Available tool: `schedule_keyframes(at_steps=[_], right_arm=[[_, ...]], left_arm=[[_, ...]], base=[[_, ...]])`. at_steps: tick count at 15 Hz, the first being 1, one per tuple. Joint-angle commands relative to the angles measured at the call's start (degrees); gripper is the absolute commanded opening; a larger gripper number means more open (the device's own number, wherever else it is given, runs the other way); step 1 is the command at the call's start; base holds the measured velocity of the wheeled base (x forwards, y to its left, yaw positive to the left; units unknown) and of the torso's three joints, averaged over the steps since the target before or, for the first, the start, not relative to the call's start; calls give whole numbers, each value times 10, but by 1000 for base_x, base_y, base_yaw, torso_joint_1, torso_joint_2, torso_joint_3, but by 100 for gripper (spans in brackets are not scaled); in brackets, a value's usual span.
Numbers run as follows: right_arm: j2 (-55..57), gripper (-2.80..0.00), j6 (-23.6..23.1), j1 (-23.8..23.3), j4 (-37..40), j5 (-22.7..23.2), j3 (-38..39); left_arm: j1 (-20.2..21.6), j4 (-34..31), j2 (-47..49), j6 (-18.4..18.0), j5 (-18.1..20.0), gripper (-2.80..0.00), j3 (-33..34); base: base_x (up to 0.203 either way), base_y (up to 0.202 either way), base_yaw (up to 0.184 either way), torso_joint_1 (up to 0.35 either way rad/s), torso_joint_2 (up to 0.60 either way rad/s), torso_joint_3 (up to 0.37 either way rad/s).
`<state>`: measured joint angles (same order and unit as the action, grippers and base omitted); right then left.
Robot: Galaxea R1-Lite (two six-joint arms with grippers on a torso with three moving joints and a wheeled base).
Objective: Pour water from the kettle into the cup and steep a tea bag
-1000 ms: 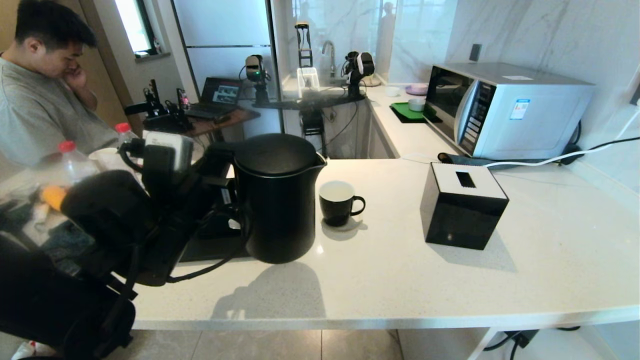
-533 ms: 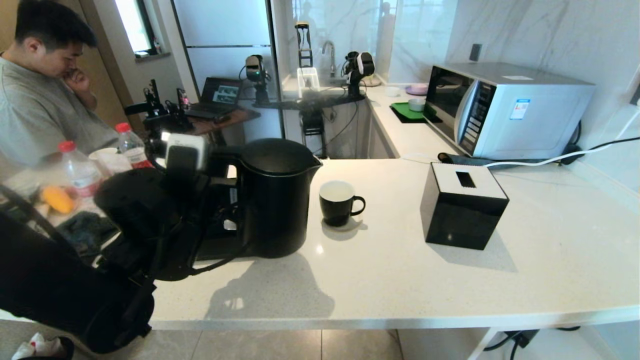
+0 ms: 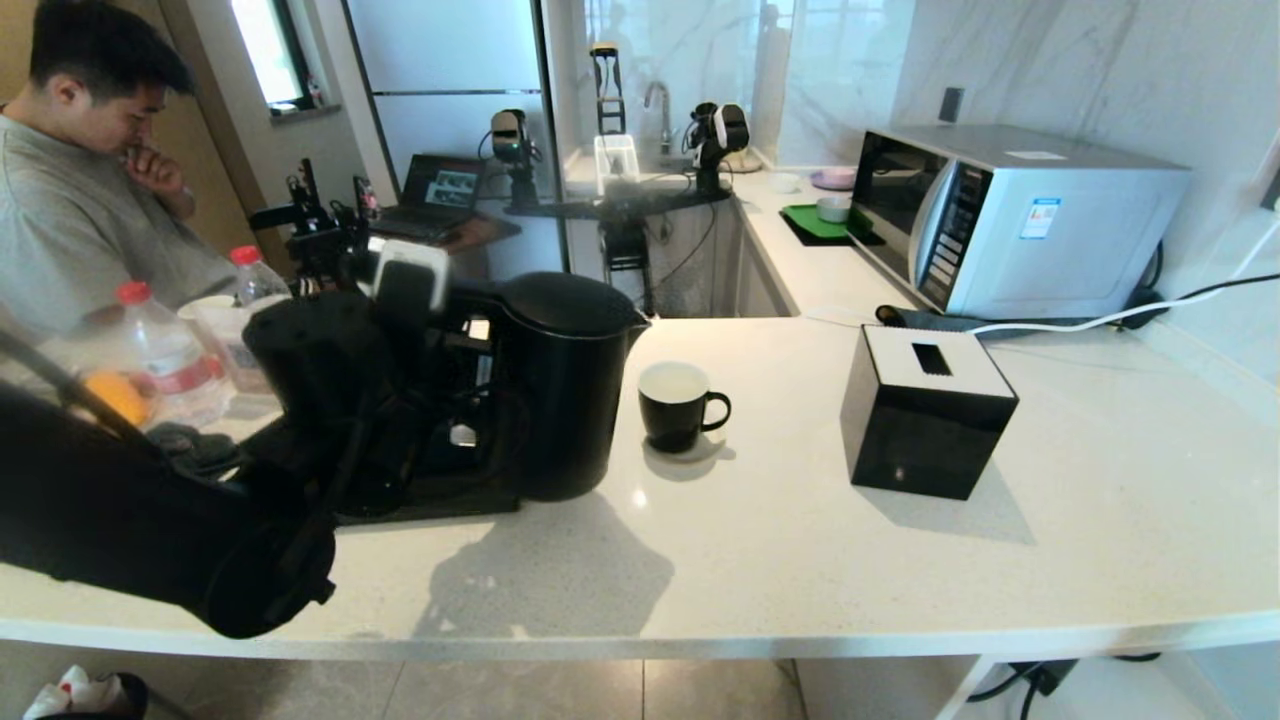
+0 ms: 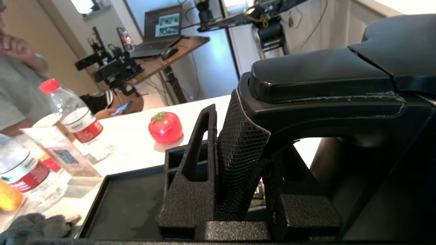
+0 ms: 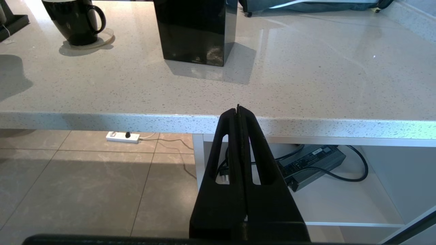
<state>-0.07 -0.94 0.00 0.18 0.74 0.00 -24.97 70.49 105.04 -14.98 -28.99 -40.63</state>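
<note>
Left end effector (image 4: 252, 160), fingers clamped on the loop handle of the tall matte black jug-shaped kettle (image 3: 565, 385), which is held in the air above the speckled white stone counter (image 3: 800, 560). The small glossy black mug with white inside (image 3: 680, 405) stands on the counter just beside the kettle, on its spout side, handle turned away from the kettle. A black cube tissue box with white top (image 3: 925, 410) lies beyond the mug, well apart from the kettle. Right end effector (image 5: 238, 115), fingers pressed together and holding nothing, is held higher than the counter top.
</note>
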Motion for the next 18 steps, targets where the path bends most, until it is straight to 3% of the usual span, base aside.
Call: schedule_keyframes(at_steps=[1,18], right_arm=[[1,-280,0,0,0,0,0],[1,-280,0,0,0,0,0]], left_arm=[[2,-16,3,-3,-2,-280,-10],[9,-166,32,-35,-13,-280,-130]], base=[[0,0,0,0,0,0],[0,0,0,0,0,0]])
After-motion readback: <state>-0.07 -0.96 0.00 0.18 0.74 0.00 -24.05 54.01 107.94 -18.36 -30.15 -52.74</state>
